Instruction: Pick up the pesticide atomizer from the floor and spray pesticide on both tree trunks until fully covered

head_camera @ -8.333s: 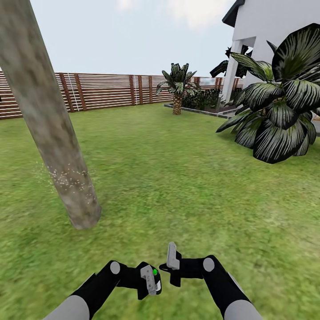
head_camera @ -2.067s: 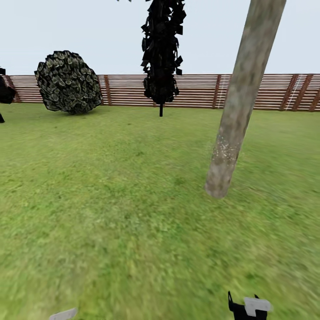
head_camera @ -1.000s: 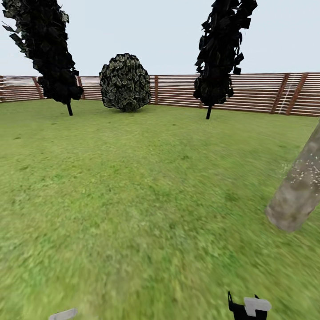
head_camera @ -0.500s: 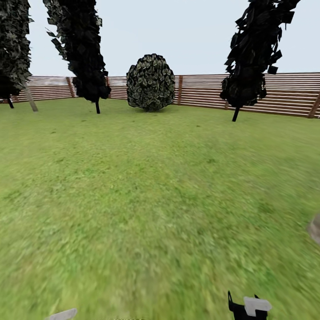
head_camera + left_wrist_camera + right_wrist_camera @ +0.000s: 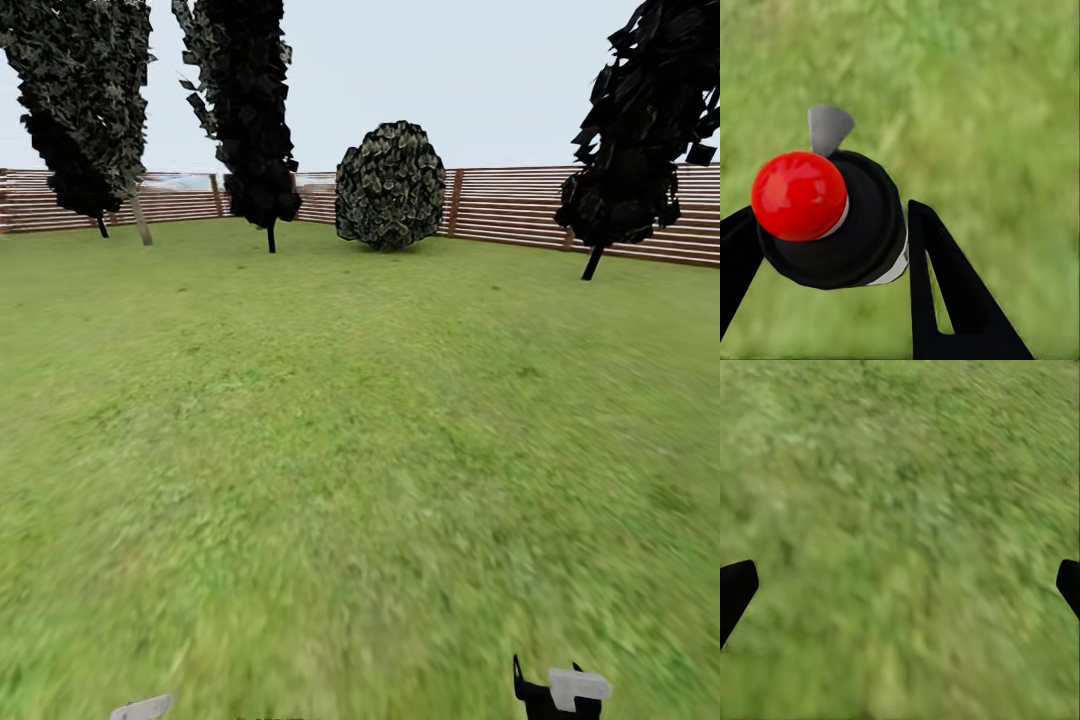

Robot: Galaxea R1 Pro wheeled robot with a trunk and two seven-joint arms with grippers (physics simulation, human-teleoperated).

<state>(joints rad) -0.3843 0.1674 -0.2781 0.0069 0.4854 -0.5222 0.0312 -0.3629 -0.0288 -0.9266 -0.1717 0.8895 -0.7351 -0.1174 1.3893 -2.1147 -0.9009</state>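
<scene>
A: What's along the fence [image 5: 620,205], left to right?

B: At ten o'clock two dark trees: one [image 5: 85,95] with its top cut off and a pale thin trunk beside it, hard to make out, then a black one [image 5: 243,105]. At twelve a round bush [image 5: 391,185]. At two o'clock another black tree [image 5: 650,120], crown cropped. The grass [image 5: 330,450] is blurred close up.

A: The atomizer?

B: In the left gripper [image 5: 825,225], whose black fingers pinch the atomizer [image 5: 832,217] from either side. Red nozzle facing the wrist camera; its label is a white sliver.

A: The head view?

B: At seven o'clock a grey scrap at the edge, unclear. At five o'clock the right gripper [image 5: 555,692], cut off.

A: Its state?

B: Spread: in its wrist view the fingertips [image 5: 735,589] sit at opposite edges, blurred grass between.
</scene>
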